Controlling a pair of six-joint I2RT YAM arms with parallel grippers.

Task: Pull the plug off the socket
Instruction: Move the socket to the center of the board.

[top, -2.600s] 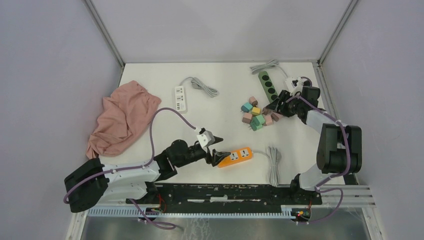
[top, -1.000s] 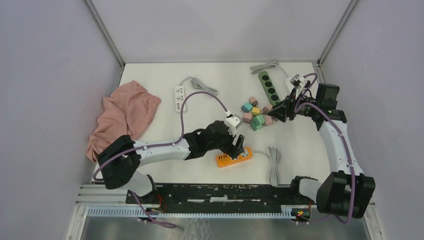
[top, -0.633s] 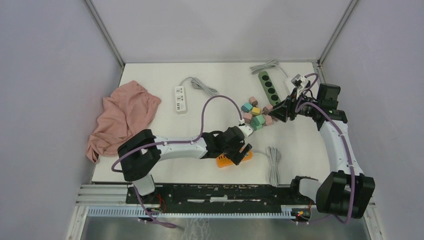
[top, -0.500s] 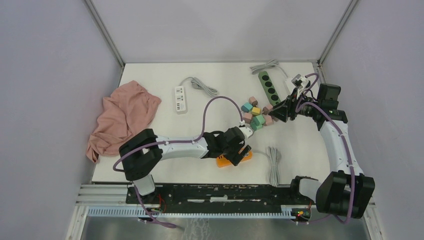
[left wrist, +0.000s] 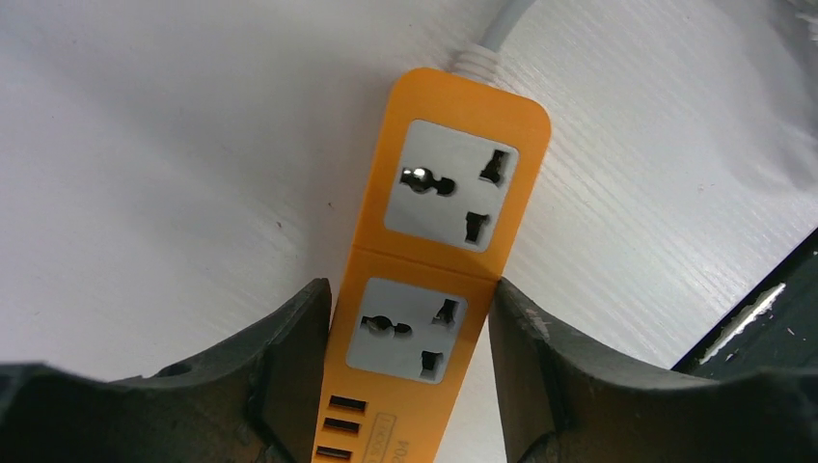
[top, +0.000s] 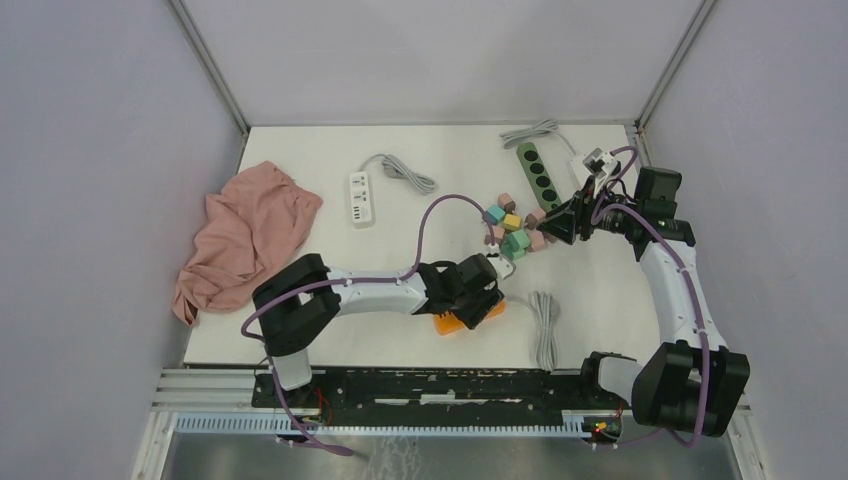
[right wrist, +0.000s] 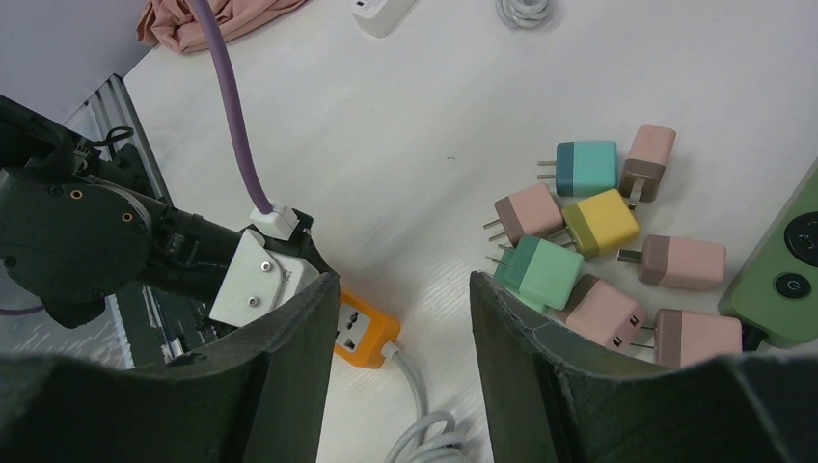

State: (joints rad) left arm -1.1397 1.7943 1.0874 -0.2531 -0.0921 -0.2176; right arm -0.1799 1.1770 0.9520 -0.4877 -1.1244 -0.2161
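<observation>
Logging the orange power strip (top: 450,322) lying flat near the 6 o'clock edge of the table (top: 420,150), with its cord end pointing toward 3 o'clock in the top view. Seeing the left gripper (left wrist: 413,299) closed across the strip at the socket nearer the USB ports (left wrist: 357,424), both fingers (left wrist: 280,376) pressing against the long orange sides and holding nothing besides the strip. Reading both sockets (left wrist: 450,198) in the left wrist view as face-up with holes exposed, and the white cord (left wrist: 502,24) leaving at 12 o'clock of that frame.

Finding the loose plugs (top: 515,232) clustered at 2 o'clock from the strip, well apart from it, lying on the table with prongs bare. Noting the right gripper (right wrist: 400,280) hanging above the table just at 3 o'clock of that cluster, jaws spread wide and gripping nothing.

Recording the green power strip (top: 535,170) at 1 o'clock of the table, just beyond the cluster. Placing the white power strip (top: 361,198) at 11 o'clock from the orange one, the pink cloth (top: 245,235) at the 9 o'clock edge, and the coiled grey cable (top: 545,330) at 3 o'clock of the orange strip.
</observation>
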